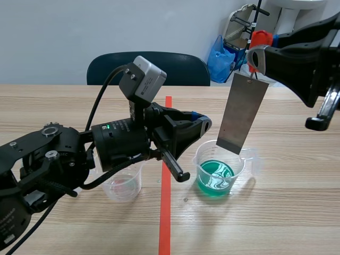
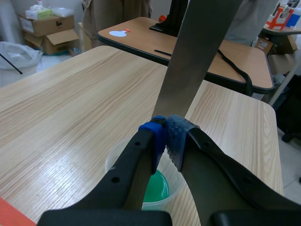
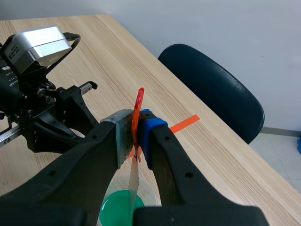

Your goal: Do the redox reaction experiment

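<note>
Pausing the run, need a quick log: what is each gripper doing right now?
Left gripper: closed, nothing seen in it, above the beaker.
Right gripper: closed on the orange tag that carries the metal plate.

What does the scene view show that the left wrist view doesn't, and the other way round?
Only the scene view shows a clear cup, a chair, and the right claw holding an orange tag from which the plate hangs. Only the left wrist view shows a second table and cardboard boxes beyond this one. Both show the left claw, the metal plate, and the beaker of green liquid under it.
</note>
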Controlling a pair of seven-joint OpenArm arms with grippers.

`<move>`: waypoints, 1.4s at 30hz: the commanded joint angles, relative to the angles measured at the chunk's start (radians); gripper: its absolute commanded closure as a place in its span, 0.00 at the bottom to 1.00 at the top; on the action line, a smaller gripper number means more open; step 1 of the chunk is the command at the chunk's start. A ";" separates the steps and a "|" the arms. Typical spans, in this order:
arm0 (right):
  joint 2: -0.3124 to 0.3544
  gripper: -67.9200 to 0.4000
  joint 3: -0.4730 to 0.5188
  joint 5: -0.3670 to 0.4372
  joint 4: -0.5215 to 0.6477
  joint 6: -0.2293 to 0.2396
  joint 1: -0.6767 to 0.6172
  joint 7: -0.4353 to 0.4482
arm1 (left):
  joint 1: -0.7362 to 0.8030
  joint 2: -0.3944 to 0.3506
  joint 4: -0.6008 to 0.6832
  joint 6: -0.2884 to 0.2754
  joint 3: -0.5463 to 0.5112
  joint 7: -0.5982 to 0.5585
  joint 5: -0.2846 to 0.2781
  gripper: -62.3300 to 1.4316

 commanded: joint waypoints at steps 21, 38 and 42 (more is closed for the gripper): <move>0.003 0.98 0.008 0.007 0.014 0.000 0.012 0.012 | 0.387 -0.357 0.071 0.045 -0.279 -0.321 0.039 0.93; 0.003 0.98 0.008 0.007 0.014 0.000 0.012 0.012 | 1.419 -0.329 0.119 0.048 -1.096 -1.034 0.245 0.86; 0.003 0.98 0.008 0.007 0.014 0.000 0.012 0.013 | 1.475 -0.299 0.119 0.063 -1.131 -1.083 0.270 0.52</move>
